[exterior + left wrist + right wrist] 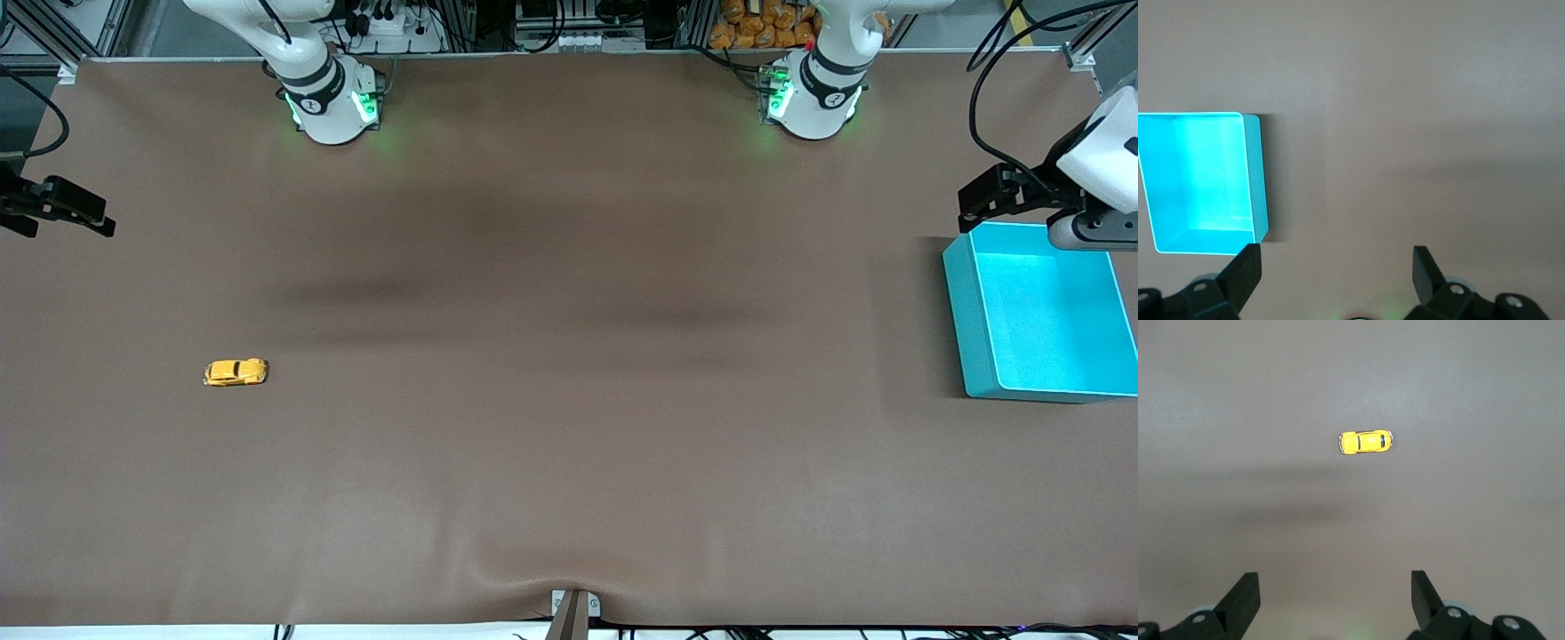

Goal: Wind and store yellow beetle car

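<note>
The yellow beetle car [236, 372] [1366, 442] stands alone on the brown mat toward the right arm's end of the table. My right gripper [64, 210] [1335, 577] hangs high at that end, off to the side of the car, open and empty. A teal bin [969, 311] [1253, 173] sits at the left arm's end with nothing in it. My left gripper [994, 191] [1336, 257] hovers by the bin's edge nearest the robot bases, open with nothing between its fingers.
The two arm bases [331, 102] [811, 98] stand along the table's back edge. A small clamp [573, 613] sits at the middle of the edge nearest the front camera. The brown mat [569, 356] stretches wide between car and bin.
</note>
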Robot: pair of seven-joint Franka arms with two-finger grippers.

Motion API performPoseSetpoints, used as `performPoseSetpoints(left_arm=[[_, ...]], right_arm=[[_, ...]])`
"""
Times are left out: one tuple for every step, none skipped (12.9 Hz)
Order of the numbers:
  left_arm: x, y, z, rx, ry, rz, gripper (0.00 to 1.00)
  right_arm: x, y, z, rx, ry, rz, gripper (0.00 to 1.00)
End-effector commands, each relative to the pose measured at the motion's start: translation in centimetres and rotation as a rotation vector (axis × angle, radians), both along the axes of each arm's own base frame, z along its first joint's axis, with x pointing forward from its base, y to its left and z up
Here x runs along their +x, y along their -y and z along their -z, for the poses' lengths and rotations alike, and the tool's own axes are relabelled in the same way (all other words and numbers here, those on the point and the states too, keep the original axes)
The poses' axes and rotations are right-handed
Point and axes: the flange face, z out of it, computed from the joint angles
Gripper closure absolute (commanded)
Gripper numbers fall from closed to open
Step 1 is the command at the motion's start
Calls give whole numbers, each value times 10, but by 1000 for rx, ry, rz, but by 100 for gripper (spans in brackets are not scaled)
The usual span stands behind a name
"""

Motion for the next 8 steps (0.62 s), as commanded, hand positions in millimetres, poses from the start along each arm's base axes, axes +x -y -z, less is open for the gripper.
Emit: performPoseSetpoints(left_arm=[[-8,-2,-6,-6,-4,20,0],[-8,-2,-4,-4,-7,18,0],[-8,-2,-4,-2,-9,13,0],[-7,-3,-3,4,-8,5,0],[-7,-5,-3,4,-8,3,0],[-7,-4,-2,3,-10,10,0],[-6,-4,-1,2,-12,16,0],[-6,-3,2,3,-19,14,0]], right_arm=[[0,-1,3,2,-7,-36,0],[4,3,13,7,-20,-89,0],[7,6,19,6,-11,-157,0],[9,12,32,8,-3,-220,0],[9,21,50,10,-2,-266,0],[8,25,67,16,-7,-302,0],[6,29,87,20,-17,-322,0],[4,29,103,25,-26,-338,0]])
